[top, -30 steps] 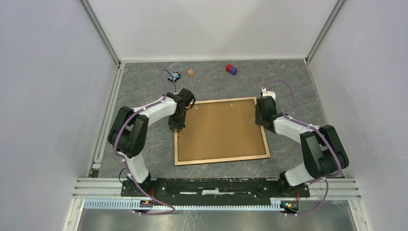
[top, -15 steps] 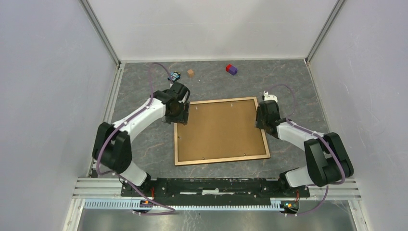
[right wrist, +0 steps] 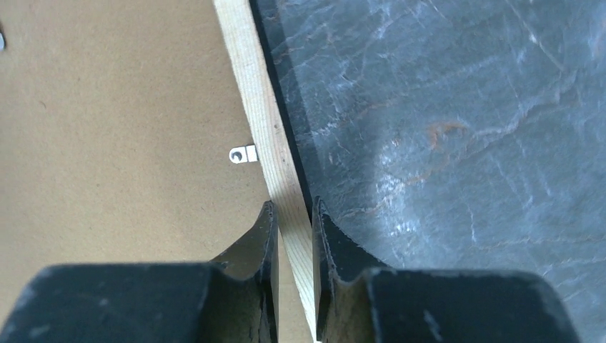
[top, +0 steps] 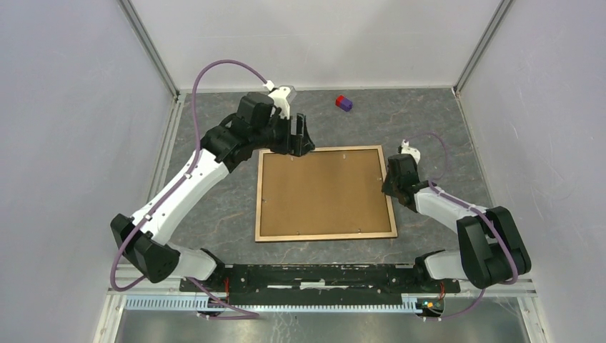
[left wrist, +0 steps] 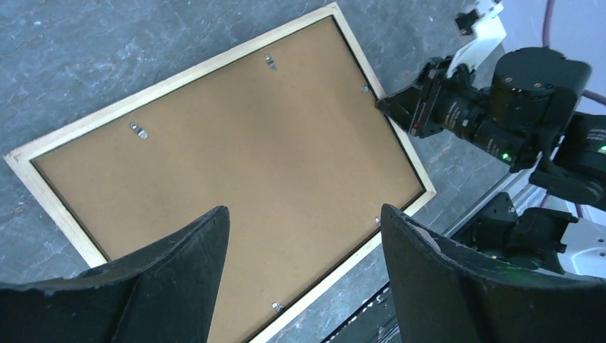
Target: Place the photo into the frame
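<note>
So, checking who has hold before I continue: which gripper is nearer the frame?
Right. The right gripper is on the frame, jaws pinching its right rail; the left gripper hangs open, raised, near its far left corner.

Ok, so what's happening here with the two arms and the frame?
The frame lies flat on the table, back side up, with the brown backing board sitting in it. The right gripper is closed on the frame's right rail, one finger on each side. The left gripper hovers open, holding nothing, above the far edge. The photo itself shows in no view.
</note>
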{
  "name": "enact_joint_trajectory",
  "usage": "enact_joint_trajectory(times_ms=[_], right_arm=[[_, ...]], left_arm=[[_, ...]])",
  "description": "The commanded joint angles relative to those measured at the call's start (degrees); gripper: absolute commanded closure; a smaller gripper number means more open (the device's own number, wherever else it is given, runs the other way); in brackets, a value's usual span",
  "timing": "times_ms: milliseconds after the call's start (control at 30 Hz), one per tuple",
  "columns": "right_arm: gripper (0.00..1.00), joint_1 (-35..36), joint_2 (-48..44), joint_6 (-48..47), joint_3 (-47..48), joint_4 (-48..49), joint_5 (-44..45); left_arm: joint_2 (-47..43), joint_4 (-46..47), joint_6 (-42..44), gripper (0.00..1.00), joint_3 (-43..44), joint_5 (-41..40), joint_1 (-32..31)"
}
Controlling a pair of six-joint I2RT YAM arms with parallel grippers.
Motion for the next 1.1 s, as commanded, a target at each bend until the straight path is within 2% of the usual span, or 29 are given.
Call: enact_joint_trajectory(times_ms=[0, 133, 300, 433, 567, 733, 867, 967, 1067], right_arm=[[1.0, -0.8, 0.8, 18.8, -4.0, -16.0, 6.1], [1.0, -0.8, -0.3, 28.1, -7.4, -16.4, 3.1], [1.0, -0.7, -4.9, 38.2, -12.5, -14.9, 0.2], [1.0, 0.7, -11.0, 40.3, -14.8, -14.2, -1.0], [0.98, 6.5, -15.1, 39.7, -15.2, -14.7, -2.3], [0.77, 15.6, -17.6, 34.7, -13.1, -15.5, -2.1], [0.59, 18.7, -21.6, 25.7, -14.0, -9.7, -5.6], [0.45, 19.3, -26.1, 19.5, -15.8, -4.1, -9.3], [0.32, 19.3, -30.5, 14.2, -16.4, -3.5, -9.9]], left_arm=[[-3.6, 4.2, 2.3, 0.18, -6.3, 1.9, 0.4], [-9.9, 7.4, 1.0, 0.17, -10.9, 4.8, 0.7], [-14.1, 8.4, 0.6, 0.16, -11.9, 4.6, 0.7], [-15.7, 8.7, -0.4, 0.16, -12.6, 5.3, 0.6], [-16.7, 10.1, -2.0, 0.16, -13.7, 7.6, 0.7], [-16.8, 11.7, -4.0, 0.15, -15.6, 7.5, 0.6], [-14.6, 12.0, -8.1, 0.14, -18.9, 5.0, 0.6], [-11.4, 8.1, -13.8, 0.18, -22.8, -2.1, 0.7], [-8.4, 4.0, -23.0, 0.19, -28.4, -9.9, 0.7]])
